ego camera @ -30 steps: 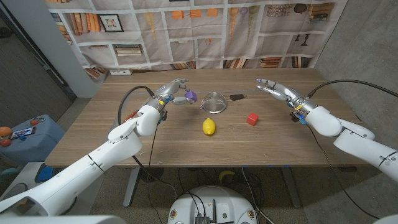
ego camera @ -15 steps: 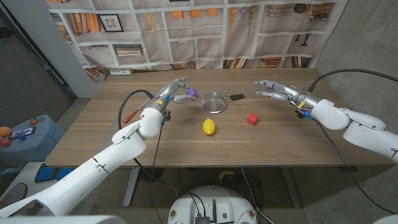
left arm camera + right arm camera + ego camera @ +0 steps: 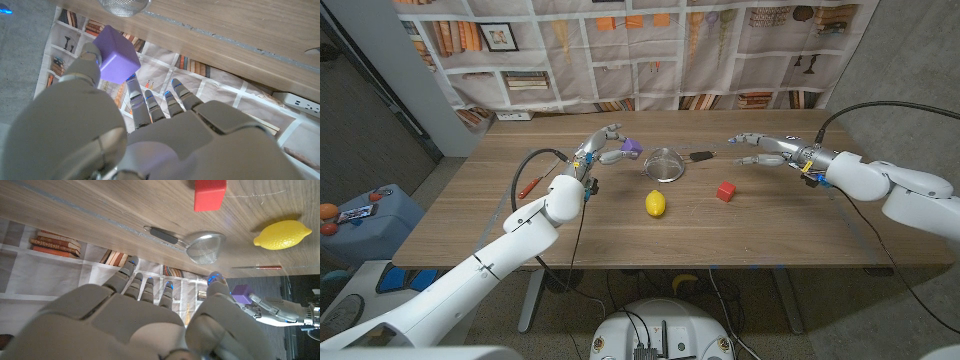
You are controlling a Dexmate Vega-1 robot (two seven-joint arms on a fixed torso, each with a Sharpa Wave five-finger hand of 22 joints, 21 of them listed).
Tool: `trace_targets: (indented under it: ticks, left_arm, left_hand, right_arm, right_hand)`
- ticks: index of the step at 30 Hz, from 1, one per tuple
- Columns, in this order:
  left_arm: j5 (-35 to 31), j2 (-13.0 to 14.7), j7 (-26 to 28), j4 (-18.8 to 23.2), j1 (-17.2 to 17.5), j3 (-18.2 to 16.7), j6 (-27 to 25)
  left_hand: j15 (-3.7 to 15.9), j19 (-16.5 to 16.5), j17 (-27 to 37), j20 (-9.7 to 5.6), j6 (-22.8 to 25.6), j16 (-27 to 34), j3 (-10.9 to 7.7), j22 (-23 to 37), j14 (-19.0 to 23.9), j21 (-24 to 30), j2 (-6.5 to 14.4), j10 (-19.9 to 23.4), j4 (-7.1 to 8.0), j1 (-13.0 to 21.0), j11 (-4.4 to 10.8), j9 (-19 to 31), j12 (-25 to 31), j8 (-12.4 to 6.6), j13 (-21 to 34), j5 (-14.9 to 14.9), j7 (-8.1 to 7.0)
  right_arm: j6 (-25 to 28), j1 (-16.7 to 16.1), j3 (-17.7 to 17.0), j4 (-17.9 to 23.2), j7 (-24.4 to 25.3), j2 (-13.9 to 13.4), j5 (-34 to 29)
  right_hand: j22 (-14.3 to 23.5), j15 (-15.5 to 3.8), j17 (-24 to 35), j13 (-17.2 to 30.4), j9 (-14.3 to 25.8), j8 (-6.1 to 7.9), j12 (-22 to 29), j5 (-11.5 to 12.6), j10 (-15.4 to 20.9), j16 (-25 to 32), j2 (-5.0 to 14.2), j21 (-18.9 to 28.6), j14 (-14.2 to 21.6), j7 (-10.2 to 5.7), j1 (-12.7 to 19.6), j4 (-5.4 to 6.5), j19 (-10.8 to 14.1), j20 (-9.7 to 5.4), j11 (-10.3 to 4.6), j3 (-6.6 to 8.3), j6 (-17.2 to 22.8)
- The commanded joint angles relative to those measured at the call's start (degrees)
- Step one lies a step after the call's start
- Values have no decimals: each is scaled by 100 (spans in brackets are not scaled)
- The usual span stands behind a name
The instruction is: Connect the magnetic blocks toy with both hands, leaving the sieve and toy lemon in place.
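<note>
In the head view my left hand pinches a purple block between thumb and fingers, just left of the metal sieve. The left wrist view has the purple block at the fingertips of my left hand, below the sieve. A red block lies on the table right of the toy lemon. My right hand hovers open, fingers spread, beyond the red block near the sieve's handle. The right wrist view takes in my right hand, the red block, sieve, lemon and purple block.
A thin red-handled object lies on the wooden table near my left forearm. A printed bookshelf backdrop hangs behind the far edge. A power strip sits at the far left corner.
My left hand has lifted the purple block slightly and kept it by the sieve. My right arm has swung outward, its open hand staying near the sieve's handle.
</note>
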State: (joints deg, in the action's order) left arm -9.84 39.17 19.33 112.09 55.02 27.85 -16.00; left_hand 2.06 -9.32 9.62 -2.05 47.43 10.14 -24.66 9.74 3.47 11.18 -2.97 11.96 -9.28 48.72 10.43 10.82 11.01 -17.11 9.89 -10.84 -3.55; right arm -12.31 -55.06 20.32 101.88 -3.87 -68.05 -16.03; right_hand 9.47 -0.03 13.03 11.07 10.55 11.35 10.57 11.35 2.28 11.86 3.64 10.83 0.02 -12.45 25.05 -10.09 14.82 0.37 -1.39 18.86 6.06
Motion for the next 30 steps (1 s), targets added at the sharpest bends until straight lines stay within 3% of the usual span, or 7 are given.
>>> trace_targets:
  ticks: [1,18,30]
  left_arm:
    - [420,-184,196,-257,-104,43,356]
    - [869,-396,220,-600,-218,117,679]
    - [1114,-436,156,-739,-274,135,826]
  left_hand:
    - [220,15,11,16,545,-7,17,22,-20,-34,143,0,13,90,-32,19,1,-11,13,-44,-192]
    - [189,36,11,43,545,-3,39,23,-38,-34,166,-9,9,76,-34,22,-5,37,14,-51,-212]
    - [169,61,11,60,541,-6,55,24,-63,-37,182,-33,11,61,-49,25,-14,68,14,-52,-201]
  right_arm:
    - [292,188,21,373,-658,-355,-283]
    - [472,491,188,711,-1370,-545,-890]
    - [248,838,387,742,-1853,-448,-1333]
  right_hand:
    - [13,50,-1,27,34,41,9,-45,-91,-13,-41,-14,-82,-6,194,-64,18,96,-7,50,-57]
    - [14,342,-6,52,93,103,-2,-54,-442,-1,-312,-39,-202,-7,1057,-101,-85,428,39,287,-193]
    - [15,562,5,79,149,103,-9,-19,-779,-12,-654,-39,-349,-8,1678,-81,-190,612,209,393,-454]
